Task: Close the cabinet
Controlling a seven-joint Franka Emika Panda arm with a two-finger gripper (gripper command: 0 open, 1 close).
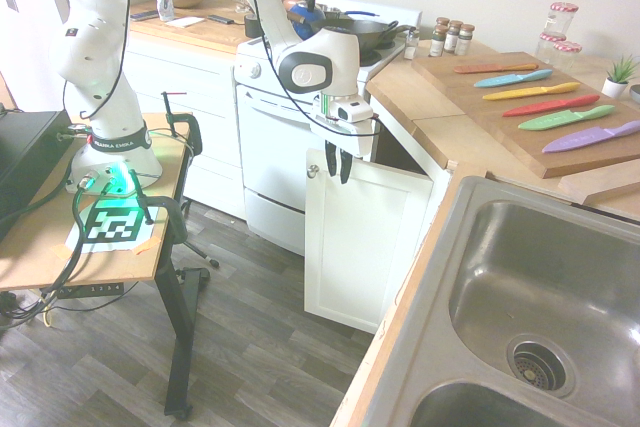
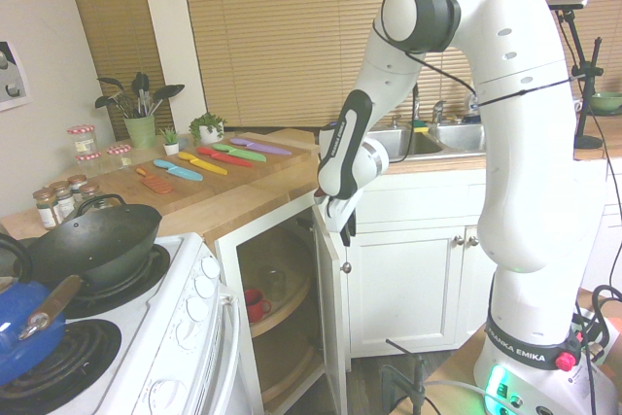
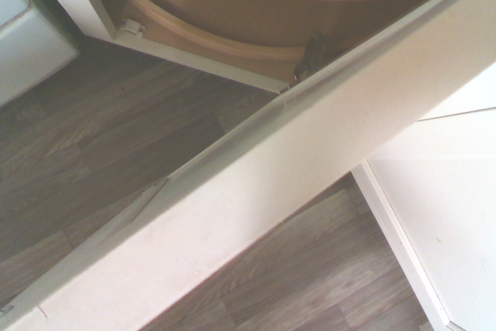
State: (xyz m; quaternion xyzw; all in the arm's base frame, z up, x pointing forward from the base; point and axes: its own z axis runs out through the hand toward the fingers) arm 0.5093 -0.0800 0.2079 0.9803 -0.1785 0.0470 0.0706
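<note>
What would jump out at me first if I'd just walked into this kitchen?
Probably the big white robot arm, reaching from its bench toward the corner cabinet, whose door stands open. Next, the row of brightly coloured knives on the wooden board, between the stove and the sink. Inside the cabinet, a small red mug sits on a shelf.

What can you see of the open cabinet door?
The cabinet door is white, looks painted, tall and flat with a recessed panel. A small round silver knob sits near its upper corner. It stands upright, swung out beside the oven, exposing shelves. The hand is at its top edge; contact is unclear.
</note>
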